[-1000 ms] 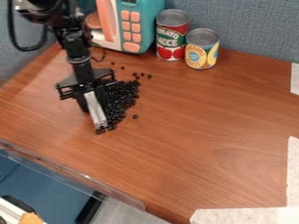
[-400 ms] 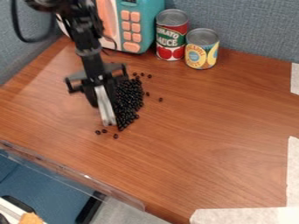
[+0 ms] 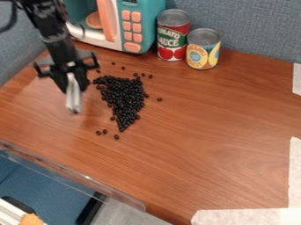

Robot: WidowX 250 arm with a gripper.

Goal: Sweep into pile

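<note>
Fingers (image 3: 60,84) around pale strip (image 3: 73,97), black beans (image 3: 124,97) beside, red-labelled can (image 3: 171,36), yellow-labelled can (image 3: 203,52)

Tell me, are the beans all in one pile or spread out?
Not all in one: most of the beans are bunched together, but a few loose ones lie scattered around them.

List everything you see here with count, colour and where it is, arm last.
Beans: many, black, piled left of centre, strays around
Toy microwave: one, teal, white and orange, top left
Tall can: one, red, white and green, beside microwave
Short can: one, yellow and blue, right of tall can
Tape: several pieces, off-white, right edge and bottom right
Table: one, brown, centre
Partition: grey-blue, behind table
Pale strip: one, grey-white, below gripper
Gripper: one, black, left of beans
Arm: one, black, upper left
</note>
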